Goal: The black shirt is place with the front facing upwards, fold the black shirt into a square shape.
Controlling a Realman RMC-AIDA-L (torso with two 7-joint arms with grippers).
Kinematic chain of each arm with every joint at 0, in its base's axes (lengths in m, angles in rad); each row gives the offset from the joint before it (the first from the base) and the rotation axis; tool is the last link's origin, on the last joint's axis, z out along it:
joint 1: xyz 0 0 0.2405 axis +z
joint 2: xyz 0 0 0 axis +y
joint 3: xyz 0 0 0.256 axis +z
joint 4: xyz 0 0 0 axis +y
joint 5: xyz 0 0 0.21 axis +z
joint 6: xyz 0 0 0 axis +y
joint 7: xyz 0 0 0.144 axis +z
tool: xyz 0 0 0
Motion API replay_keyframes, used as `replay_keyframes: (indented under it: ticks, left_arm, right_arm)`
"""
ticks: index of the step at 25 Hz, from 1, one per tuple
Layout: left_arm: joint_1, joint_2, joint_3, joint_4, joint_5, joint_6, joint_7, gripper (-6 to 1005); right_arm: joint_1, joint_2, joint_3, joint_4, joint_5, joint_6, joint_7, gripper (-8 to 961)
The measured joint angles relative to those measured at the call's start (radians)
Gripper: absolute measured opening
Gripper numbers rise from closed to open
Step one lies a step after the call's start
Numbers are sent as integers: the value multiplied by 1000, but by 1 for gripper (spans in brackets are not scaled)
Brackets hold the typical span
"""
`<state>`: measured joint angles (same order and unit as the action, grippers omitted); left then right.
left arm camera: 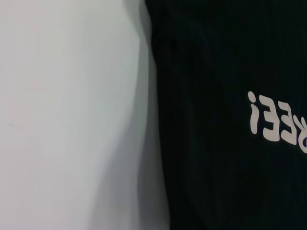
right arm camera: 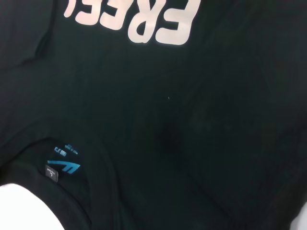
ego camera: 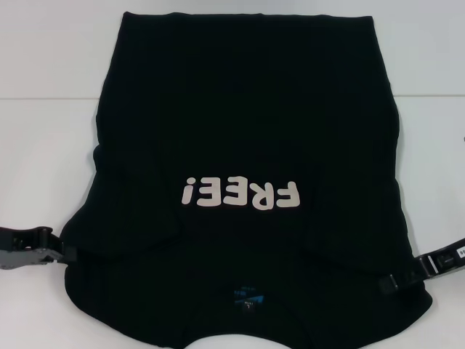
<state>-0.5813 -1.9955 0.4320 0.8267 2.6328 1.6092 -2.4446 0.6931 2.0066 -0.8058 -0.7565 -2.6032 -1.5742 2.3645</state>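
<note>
Gripper states cannot be told: the left gripper is seen at the left edge of the black shirt, and the right gripper at its right edge, both near the collar end. 1 shirt is laid front-up on a white table, collar nearest the robot, with both sleeves folded inward. 1 off-white "FREE!" print is seen upside down, and 1 blue neck label sits inside the collar. Bare table is left open at both sides and beyond the hem.
</note>
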Motion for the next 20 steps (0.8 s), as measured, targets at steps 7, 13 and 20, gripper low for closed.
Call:
replay_keyframes:
  ticks: [7,13,20]
  left_arm:
    - [0,7,-23,-6,-10,6,13,20]
    - [0,8,-22,-6,-10,6,14,22]
    - [0,8,-23,-6,-10,15,13,23]
  right_arm:
    - [3,0,-9,-3,-6,4,-5,443]
    - [5,-3,-22,-1,-7,1,-3,305]
    - [5,-4,-35,0,-7,4,-5,134]
